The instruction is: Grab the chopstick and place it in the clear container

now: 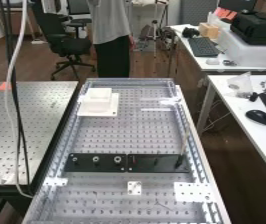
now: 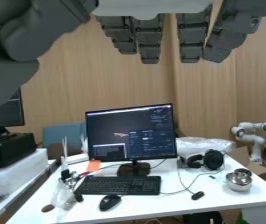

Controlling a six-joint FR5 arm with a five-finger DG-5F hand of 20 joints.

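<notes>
Though near the side rail point(image 1: 195, 150), the chopstick point(image 1: 185, 142) well apart from the white box point(image 1: 99, 100), hand point(image 2: 149, 40) open.

The robot hand point(image 2: 150, 42) hangs open in the wrist view, its dark grey fingers point(image 2: 192, 37) extended and almost straight, slightly spread. The thumb point(image 2: 44, 37), closer to the camera, stands well apart from them, angled and bulky. A pale, rounded part of the hand point(image 2: 150, 7) shows near the finger bases.
</notes>
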